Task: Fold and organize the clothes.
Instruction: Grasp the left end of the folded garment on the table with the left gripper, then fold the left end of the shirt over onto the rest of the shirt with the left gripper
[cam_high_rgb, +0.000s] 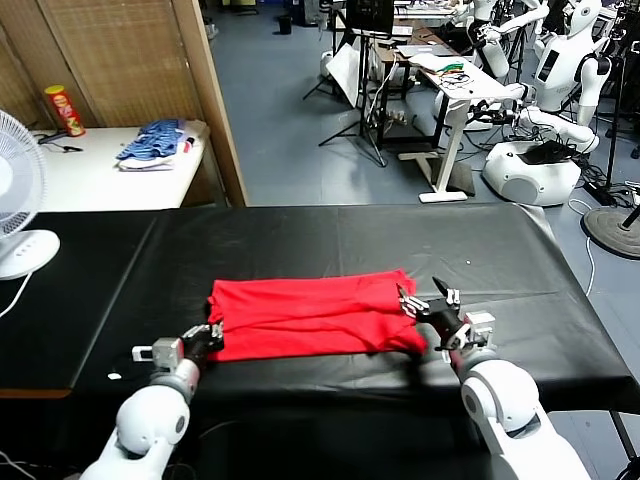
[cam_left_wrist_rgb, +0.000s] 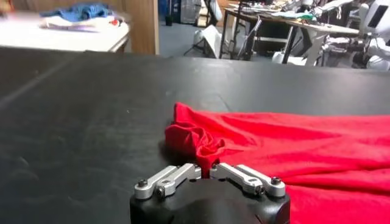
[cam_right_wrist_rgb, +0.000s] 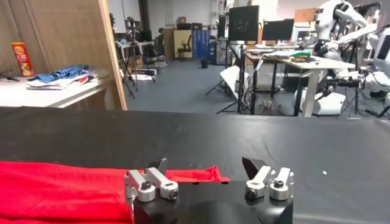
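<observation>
T-shirt (cam_high_rgb: 310, 315) print hidden; sleeves indistinct.

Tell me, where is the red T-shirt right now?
In the head view, the red T-shirt lies flat on the black table, near its front edge, between the left hand and the right hand.

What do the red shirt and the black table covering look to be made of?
Red shirt: soft matte knit, probably cotton; it bunches into small wrinkles at the corner by the left gripper. Table covering: thin, slightly glossy black sheet, perhaps vinyl or coated cloth; creases catch light.
</observation>
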